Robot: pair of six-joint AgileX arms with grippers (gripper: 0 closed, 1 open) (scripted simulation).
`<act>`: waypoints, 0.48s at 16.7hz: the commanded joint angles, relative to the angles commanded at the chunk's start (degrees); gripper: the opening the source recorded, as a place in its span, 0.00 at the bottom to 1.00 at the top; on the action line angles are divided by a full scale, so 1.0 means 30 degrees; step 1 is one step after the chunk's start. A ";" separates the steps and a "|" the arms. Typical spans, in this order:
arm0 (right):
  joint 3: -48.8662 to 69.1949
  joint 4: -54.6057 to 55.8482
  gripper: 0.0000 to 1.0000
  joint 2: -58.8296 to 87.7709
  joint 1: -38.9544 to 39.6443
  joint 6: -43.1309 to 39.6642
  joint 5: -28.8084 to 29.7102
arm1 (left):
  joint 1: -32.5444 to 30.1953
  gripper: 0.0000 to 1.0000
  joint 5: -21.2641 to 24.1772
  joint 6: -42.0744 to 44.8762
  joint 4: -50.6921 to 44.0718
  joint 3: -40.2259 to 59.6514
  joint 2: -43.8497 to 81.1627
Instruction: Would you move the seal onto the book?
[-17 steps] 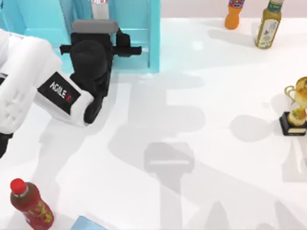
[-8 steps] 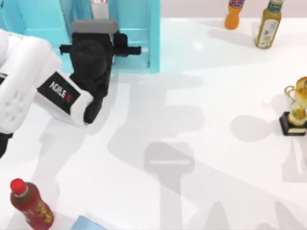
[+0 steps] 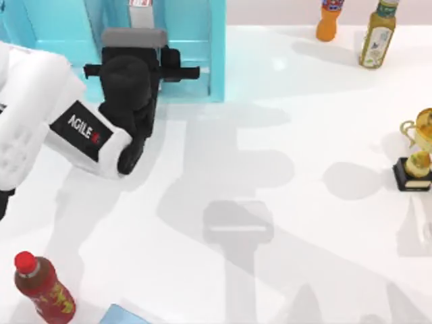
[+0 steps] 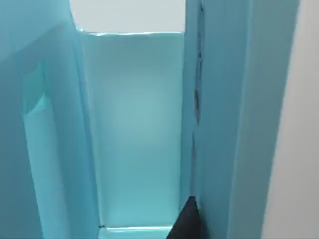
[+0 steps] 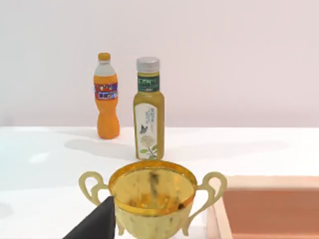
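Legible text: "AGILEX" in white letters, final letter red, on a black panel of the left arm (image 3: 84, 129), near the desk's left edge. Labels on the orange bottle (image 5: 106, 97), green-labelled bottle (image 5: 148, 116) and red-capped bottle (image 3: 42, 286): printing present, not readable. No numbers or signs legible elsewhere.

- The shelf unit (image 3: 196, 47) stands at the desk's (image 3: 270, 169) far left.
- Two bottles (image 3: 376, 34) stand far right.
- The trophy (image 3: 415, 158) stands at the right edge.
- Another bottle (image 3: 42, 287) stands near left.
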 joint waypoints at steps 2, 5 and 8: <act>0.0000 0.0000 1.00 0.0000 0.0000 0.0000 0.0000 | -0.0419 0.00 -0.0455 0.0016 -0.0947 -0.0894 -0.1396; 0.0000 0.0000 1.00 0.0000 0.0000 0.0000 0.0000 | -0.1199 0.00 -0.1285 0.0034 -0.2605 -0.2462 -0.4984; 0.0000 0.0000 1.00 0.0000 0.0000 0.0000 0.0000 | -0.1988 0.00 -0.2122 0.0057 -0.4584 -0.4302 -0.9711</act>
